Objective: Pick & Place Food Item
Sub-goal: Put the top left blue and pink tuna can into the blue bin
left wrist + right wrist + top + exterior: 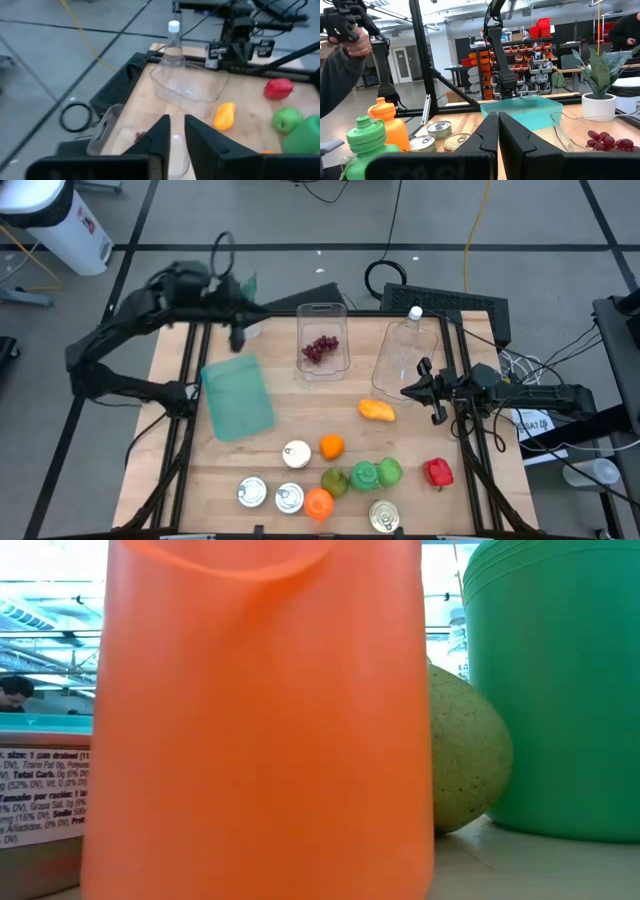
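Yellow-orange mango-shaped fruit (376,410) lying on bare wooden tabletop (300,420), just left of right gripper (428,390), fingers nearly closed, empty. Left gripper (238,330) hovering near far-left edge, fingers slightly parted, empty, beside clear plastic container of red grapes (321,348).

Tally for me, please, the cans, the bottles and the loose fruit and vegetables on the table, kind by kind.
Cans: 4
Bottles: 3 (clear, green, orange)
Loose fruit and vegetables: 5 (mango, orange, green fruit, apple, pepper)
Total: 12
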`<state>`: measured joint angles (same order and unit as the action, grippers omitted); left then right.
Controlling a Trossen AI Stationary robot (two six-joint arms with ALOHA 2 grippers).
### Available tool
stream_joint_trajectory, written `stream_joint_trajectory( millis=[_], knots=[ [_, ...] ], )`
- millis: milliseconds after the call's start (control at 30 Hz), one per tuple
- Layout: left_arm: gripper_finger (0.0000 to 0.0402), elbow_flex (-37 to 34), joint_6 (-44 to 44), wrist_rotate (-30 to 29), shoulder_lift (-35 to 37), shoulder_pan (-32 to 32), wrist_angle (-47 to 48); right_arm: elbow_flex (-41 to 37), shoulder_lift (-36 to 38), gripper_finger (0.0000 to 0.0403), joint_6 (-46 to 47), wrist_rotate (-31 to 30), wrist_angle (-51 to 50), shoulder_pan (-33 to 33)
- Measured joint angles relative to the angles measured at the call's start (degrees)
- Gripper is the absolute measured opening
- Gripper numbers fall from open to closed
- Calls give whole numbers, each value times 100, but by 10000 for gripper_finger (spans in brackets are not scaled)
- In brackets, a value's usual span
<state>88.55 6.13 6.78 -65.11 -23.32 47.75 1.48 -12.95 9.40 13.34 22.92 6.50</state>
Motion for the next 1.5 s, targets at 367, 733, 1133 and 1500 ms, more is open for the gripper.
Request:
stream_joint_trajectory(
  millis=[367, 733, 1133, 1500],
  knots=[
    [51, -612, 163, -1330, 1364, 1967, -434, 0, 0, 4, -2, -4, -62, 0],
    [51, -2720, 507, -1894, 2525, 2349, -2064, 0, 0, 4, -1, -4, -103, 0],
    [51, -4439, 312, -1647, 4079, 1624, -3382, 0, 1, 4, 9, -15, -97, 0],
    [51, -6059, -676, -1081, 4526, 1365, -4377, 2, 0, 4, 92, -320, -80, -2]
  ],
)
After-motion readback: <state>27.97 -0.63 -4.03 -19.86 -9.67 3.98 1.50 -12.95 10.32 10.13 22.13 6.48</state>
